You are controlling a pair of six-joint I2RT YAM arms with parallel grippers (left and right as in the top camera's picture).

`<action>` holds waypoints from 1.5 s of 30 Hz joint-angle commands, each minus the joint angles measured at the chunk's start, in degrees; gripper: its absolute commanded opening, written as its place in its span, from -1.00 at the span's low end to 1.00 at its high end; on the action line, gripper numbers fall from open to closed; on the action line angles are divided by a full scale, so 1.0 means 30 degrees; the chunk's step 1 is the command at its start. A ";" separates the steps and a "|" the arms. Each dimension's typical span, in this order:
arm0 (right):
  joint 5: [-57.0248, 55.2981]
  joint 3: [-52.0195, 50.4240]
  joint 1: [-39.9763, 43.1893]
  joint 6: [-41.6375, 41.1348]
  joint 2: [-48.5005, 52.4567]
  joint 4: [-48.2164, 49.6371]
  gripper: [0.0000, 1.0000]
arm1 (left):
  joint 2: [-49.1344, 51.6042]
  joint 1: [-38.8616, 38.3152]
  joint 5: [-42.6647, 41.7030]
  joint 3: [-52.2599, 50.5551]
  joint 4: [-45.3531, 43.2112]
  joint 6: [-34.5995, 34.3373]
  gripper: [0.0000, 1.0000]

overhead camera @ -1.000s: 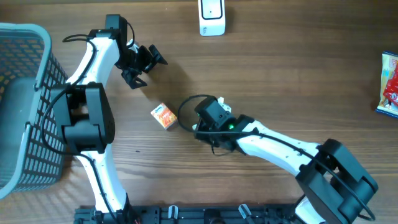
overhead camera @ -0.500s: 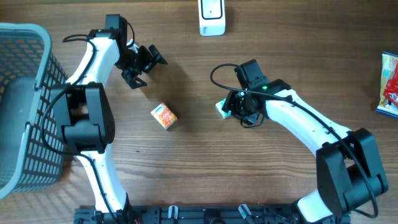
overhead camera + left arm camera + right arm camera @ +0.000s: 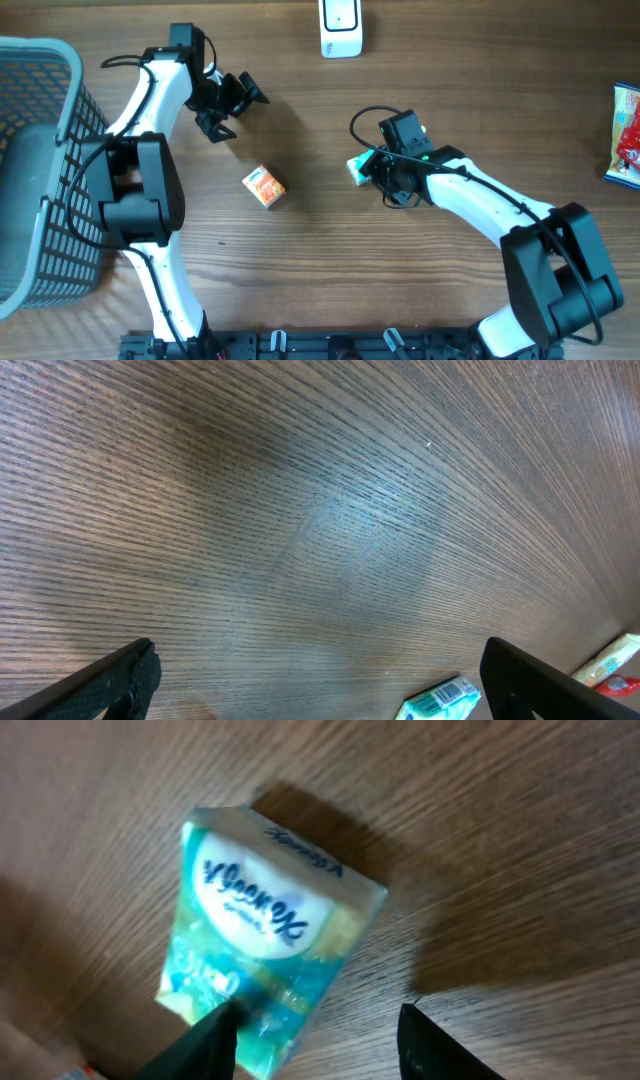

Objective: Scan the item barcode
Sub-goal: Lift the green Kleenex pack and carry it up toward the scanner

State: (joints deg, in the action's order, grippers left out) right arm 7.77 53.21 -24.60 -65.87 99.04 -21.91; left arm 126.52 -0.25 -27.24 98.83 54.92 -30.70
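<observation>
A teal tissue pack lies on the wooden table near the middle. My right gripper hangs over it, open. Its left finger overlaps the pack's lower corner, and its right finger stands over bare wood. A small orange box lies to the left of the pack. A white scanner-like device stands at the far edge. My left gripper is open wide over bare table at the upper left; the tissue pack shows at the bottom of its view.
A grey wire basket fills the left edge. A red and blue packet lies at the right edge and shows as a yellow-red corner in the left wrist view.
My right arm swung from beside the orange box up and to the right, and its jaws widened. The tissue pack now lies on the table under it. The left arm stayed still.
</observation>
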 commanded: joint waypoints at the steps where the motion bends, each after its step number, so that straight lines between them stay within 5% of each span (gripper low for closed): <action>1: -0.0656 -0.0138 -0.0095 -0.1107 0.1260 0.0357 -0.06 | -0.0459 0.0036 0.0044 -0.0080 0.0007 0.0226 1.00; 5: -0.1217 -0.0138 -0.0095 -0.0867 0.1523 0.0816 -0.11 | -0.0459 0.0036 0.0044 -0.0080 0.0007 0.0226 1.00; 12: -0.1064 -0.0131 0.0138 0.2004 0.0984 0.1581 -0.62 | -0.0459 0.0036 0.0044 -0.0080 0.0007 0.0226 1.00; 14: -0.1005 -0.0131 0.0160 0.3526 0.0255 0.1581 -0.91 | -0.0459 0.0036 0.0044 -0.0080 0.0007 0.0226 1.00; 18: -0.0393 -0.0131 0.0182 0.8466 -0.1661 0.1960 -0.92 | -0.0459 0.0036 0.0044 -0.0080 0.0007 0.0226 1.00; 20: 0.2521 -0.0131 0.0525 1.1795 -0.2914 0.2885 -0.92 | -0.0459 0.0036 0.0044 -0.0080 0.0007 0.0226 1.00; 23: 0.7351 -0.0131 0.1741 1.3253 -0.3366 0.4116 -0.91 | -0.0459 0.0036 0.0044 -0.0080 0.0007 0.0226 1.00; 27: 1.8833 -0.0138 0.4328 1.5548 -0.2135 0.7111 -0.92 | -0.0459 0.0036 0.0044 -0.0080 0.0007 0.0226 1.00; 32: 2.8429 -0.0131 0.7045 1.2509 0.2943 1.1672 -0.91 | -0.0459 0.0036 0.0044 -0.0080 0.0007 0.0226 1.00; 34: 2.8399 -0.0138 0.7570 0.8575 0.5224 1.5212 -0.91 | -0.0459 0.0036 0.0051 -0.0080 0.0007 0.0226 1.00; 39: 2.8414 -0.0131 0.7635 0.6812 0.6251 1.9773 -0.92 | -0.0459 0.0036 0.0044 -0.0080 0.0007 0.0226 1.00; 45: 2.8399 -0.0109 0.7949 0.1188 0.6251 2.4290 -0.92 | -0.0459 0.0036 0.0044 -0.0080 0.0007 0.0226 1.00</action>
State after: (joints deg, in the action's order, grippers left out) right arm 89.36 52.42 -1.65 -53.06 117.45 46.65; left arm 126.52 -0.25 -27.22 98.83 54.89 -30.70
